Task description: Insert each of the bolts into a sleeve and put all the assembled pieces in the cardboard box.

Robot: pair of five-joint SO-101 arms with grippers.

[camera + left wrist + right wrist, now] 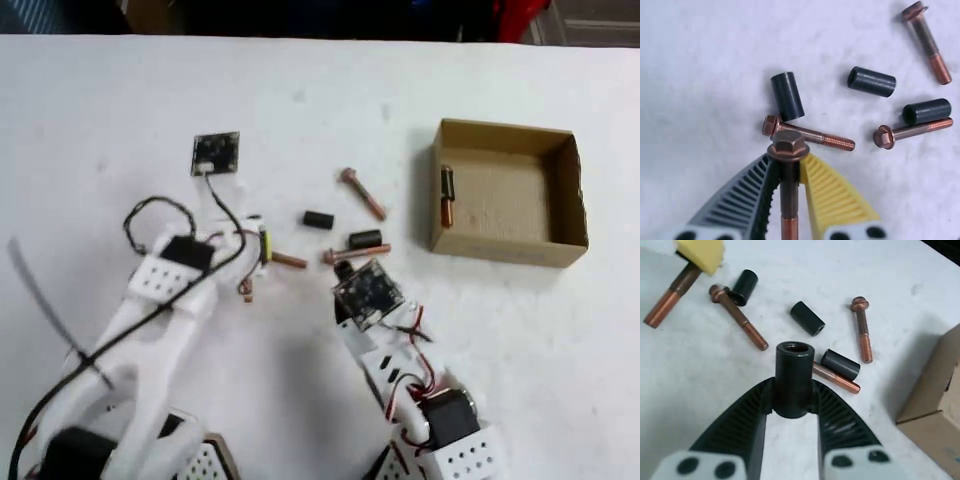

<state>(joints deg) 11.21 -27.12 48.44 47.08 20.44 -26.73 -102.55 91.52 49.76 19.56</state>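
The counter (120, 90) carries all the parts. The cardboard box (500, 245) stands well apart from both pairs of jaws, out past the right jaws, and one assembled piece (446, 195) already lies inside it by a wall.

The right jaws are clamped on a black sleeve (794, 380). They grip its lower half, so the open bore stands clear of the tips. The left jaws are closed on a copper bolt (789, 170), with its hex head just past the tips and its shank running back between the pads. Three loose sleeves (871, 81) and three loose bolts (810, 135) lie on the counter just ahead of both pairs of jaws.

The step in hand looks to be mating bolt and sleeve. To do it well, the threaded end should lead, with the bolt's axis lined up on the bore before any push. The approach should be slow, since a skewed entry would likely jam or twist the sleeve in its grip.
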